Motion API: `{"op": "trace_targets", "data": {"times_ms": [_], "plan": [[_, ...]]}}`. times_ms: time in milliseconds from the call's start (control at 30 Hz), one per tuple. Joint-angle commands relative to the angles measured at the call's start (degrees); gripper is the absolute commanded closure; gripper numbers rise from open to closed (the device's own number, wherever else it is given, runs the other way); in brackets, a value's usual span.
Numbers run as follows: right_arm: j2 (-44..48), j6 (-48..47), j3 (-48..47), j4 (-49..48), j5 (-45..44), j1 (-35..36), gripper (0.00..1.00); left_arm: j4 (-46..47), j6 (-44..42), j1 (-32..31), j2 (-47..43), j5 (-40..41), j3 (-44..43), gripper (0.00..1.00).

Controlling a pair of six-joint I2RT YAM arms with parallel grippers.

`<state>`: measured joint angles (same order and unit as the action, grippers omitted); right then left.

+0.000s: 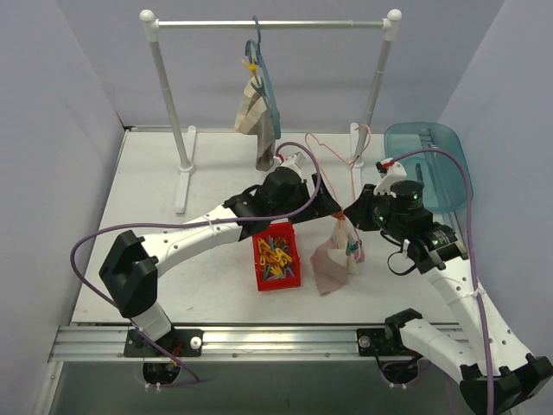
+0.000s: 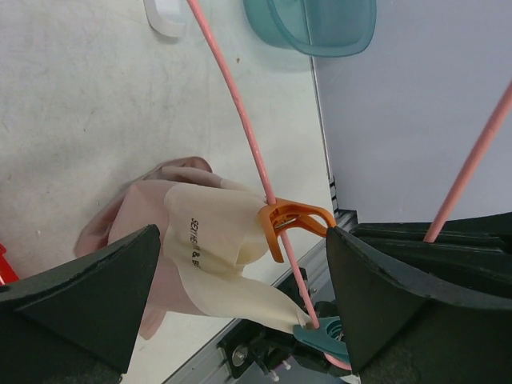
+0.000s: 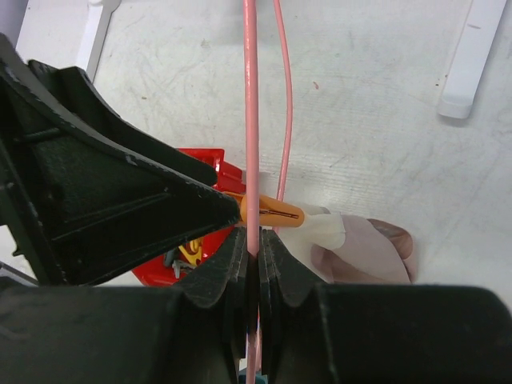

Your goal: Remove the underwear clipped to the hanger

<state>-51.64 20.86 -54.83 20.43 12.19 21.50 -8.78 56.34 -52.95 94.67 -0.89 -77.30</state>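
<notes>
A pink wire hanger (image 1: 352, 160) stands tilted over the table's middle. My right gripper (image 1: 357, 216) is shut on its wire, which shows in the right wrist view (image 3: 251, 120) between my closed jaws (image 3: 253, 240). Pink and cream underwear (image 1: 332, 259) hangs from the hanger by an orange clip (image 2: 292, 220) and a teal clip (image 2: 324, 334). My left gripper (image 1: 333, 207) is open, and in the left wrist view (image 2: 240, 240) its jaws straddle the orange clip and the cream waistband (image 2: 208, 240). The right finger (image 2: 416, 296) sits right beside the clip. The orange clip also shows in the right wrist view (image 3: 276, 213).
A red bin (image 1: 276, 257) of coloured clips sits just left of the underwear. A teal tray (image 1: 428, 164) lies at the right. A white clothes rack (image 1: 272, 23) at the back holds a blue hanger with a beige garment (image 1: 257, 117); its feet (image 1: 184, 169) rest on the table.
</notes>
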Motion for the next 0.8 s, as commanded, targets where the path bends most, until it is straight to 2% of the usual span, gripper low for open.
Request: {"op": "trace_targets", "data": {"times_ms": [0,133,267,533,767], "plan": [[-0.22,-0.91,-0.63,-3.73,-1.02,0.65,1.0,-0.19,2.28,-0.14,1.39,-3.33,-2.51,0.06],[-0.48,-1.35,-0.28,-3.9,-1.2,1.09,1.0,0.69,3.43,-0.14,1.48,-2.02,-2.68,0.06],[-0.39,-1.61,-0.1,-3.99,-1.02,1.53,1.0,1.65,4.66,-0.14,-0.8,2.53,-1.72,0.06],[-0.4,-1.7,-0.1,-3.99,-0.93,1.71,1.0,2.18,6.5,-0.05,0.25,3.17,-2.6,0.07],[-0.31,-1.79,-0.28,-3.99,-1.29,1.79,1.0,4.64,7.91,0.13,-1.33,7.04,-0.93,0.06]]}}
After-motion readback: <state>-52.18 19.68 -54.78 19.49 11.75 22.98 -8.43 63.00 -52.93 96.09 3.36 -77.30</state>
